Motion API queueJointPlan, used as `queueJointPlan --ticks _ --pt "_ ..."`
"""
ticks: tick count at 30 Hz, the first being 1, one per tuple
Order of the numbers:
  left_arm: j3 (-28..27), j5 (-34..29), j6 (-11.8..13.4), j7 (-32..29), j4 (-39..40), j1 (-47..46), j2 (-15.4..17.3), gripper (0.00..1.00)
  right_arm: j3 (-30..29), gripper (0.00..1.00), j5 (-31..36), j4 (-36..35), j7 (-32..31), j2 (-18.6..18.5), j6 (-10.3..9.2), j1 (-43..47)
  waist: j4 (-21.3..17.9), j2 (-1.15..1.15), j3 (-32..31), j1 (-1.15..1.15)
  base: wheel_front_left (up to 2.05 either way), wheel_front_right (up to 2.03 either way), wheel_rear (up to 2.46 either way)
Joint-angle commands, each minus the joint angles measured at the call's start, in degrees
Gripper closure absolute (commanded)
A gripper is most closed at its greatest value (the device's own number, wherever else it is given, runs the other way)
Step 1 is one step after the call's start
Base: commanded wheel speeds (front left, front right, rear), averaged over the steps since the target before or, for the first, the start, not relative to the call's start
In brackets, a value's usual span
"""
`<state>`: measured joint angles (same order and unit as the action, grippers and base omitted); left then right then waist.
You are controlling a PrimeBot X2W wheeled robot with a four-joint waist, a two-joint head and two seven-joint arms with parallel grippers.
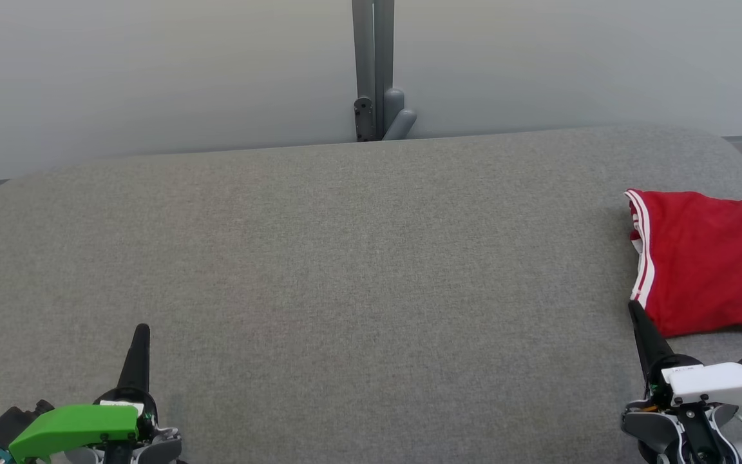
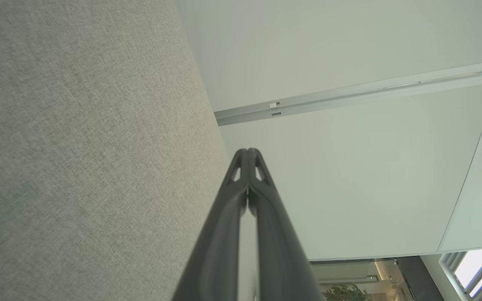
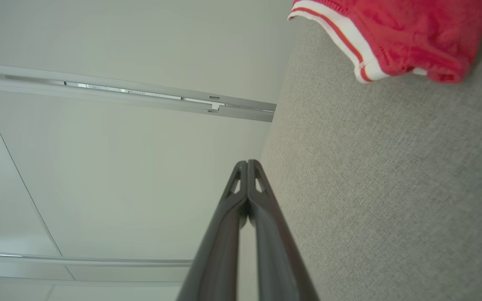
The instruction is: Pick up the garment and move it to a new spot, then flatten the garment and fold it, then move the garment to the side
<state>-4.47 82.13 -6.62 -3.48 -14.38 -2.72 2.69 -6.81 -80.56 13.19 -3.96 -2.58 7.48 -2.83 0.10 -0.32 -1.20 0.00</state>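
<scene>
A red garment (image 1: pixel 709 258) with white stripes along its edge lies folded at the right side of the grey table (image 1: pixel 345 258), running off the head view's right edge. It also appears as the red garment (image 3: pixel 400 33) at the top of the right wrist view. My right gripper (image 1: pixel 634 307) is shut with nothing in it, its tip just at the garment's near left corner. At the lower left, my left gripper (image 1: pixel 143 328) is also shut and holds nothing, far from the garment. The left gripper's tips (image 2: pixel 247 151) meet, and so do the right gripper's (image 3: pixel 247 162).
A grey post (image 1: pixel 373 67) with a bracket rises behind the table's far edge, in front of a pale wall. The table's rounded corners sit at the far left and far right.
</scene>
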Motion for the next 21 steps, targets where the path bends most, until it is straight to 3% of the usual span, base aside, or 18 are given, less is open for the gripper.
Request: queueJointPlan --ticks 1,21 --pt "-0.44 1.54 -0.47 -0.51 0.55 -1.30 0.28 1.00 0.00 1.00 -1.78 -0.36 -0.56 -0.37 0.03 -1.24 -0.01 0.25 0.12 0.00 0.00 0.00 0.00" --pt "-1.58 9.04 -0.99 -2.42 1.23 -2.87 0.33 1.00 0.02 1.00 -10.19 -0.26 -2.58 -0.43 0.02 -2.50 -0.08 0.30 1.09 0.00 0.00 0.00 0.00"
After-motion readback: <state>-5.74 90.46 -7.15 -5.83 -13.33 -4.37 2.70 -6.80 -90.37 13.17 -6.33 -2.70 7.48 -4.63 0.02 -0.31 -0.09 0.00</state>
